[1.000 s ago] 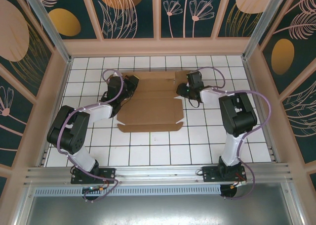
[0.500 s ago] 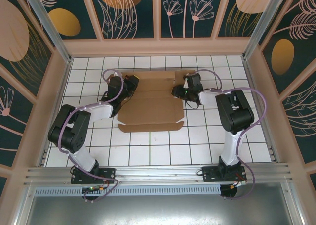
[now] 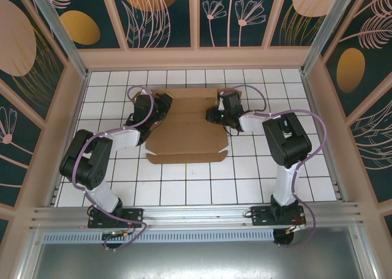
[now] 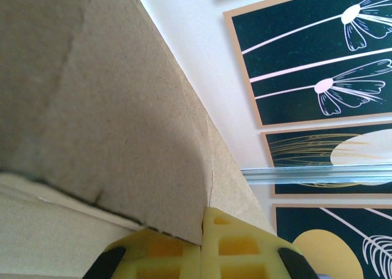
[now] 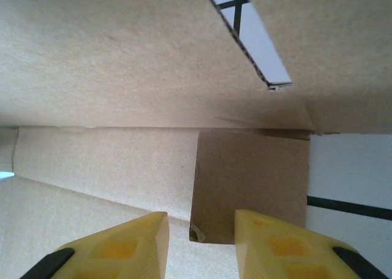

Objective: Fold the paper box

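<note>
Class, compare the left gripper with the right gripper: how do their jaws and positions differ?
The left gripper is shut on the left edge of the paper box. The right gripper stands open at its right edge, a flap ahead of the gap. Both have yellow fingers.

Paper box (image 3: pixel 184 135): matt, rough cardboard; tiles (image 3: pixel 184 190) smooth

White tiles (image 3: pixel 245 168) are covering the evenly lit floor (image 3: pixel 184 190). Teal wall panels (image 3: pixel 162 21) with pale flower prints are standing from 9 through 12 to 3 o'clock.
</note>
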Controlling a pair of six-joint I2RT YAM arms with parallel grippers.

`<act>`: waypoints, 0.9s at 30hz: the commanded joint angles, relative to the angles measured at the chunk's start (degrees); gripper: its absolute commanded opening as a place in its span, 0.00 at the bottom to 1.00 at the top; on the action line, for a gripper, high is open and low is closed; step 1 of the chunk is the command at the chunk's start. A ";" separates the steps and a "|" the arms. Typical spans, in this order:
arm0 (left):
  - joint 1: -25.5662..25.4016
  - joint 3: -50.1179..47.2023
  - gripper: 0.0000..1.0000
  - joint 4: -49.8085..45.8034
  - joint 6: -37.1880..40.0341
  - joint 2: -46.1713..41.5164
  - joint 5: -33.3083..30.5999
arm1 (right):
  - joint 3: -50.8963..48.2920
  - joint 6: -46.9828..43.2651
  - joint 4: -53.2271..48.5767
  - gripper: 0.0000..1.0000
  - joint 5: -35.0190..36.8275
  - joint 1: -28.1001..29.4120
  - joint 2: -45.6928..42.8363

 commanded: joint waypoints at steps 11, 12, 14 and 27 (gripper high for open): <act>-0.21 -3.38 0.00 -5.05 -1.29 0.99 2.36 | 3.88 -2.52 -2.98 0.27 5.08 2.35 6.33; -0.27 -3.31 0.00 -5.35 -1.14 1.01 2.13 | 3.87 -2.62 -3.12 0.27 5.31 2.54 6.02; -0.26 -3.09 0.00 -6.37 -0.38 0.14 1.30 | 2.45 -2.70 -1.87 0.27 5.02 2.39 3.71; -0.22 -0.91 0.00 -9.87 0.37 -0.19 -0.18 | -10.25 -8.97 2.30 0.38 -6.29 -5.07 -21.28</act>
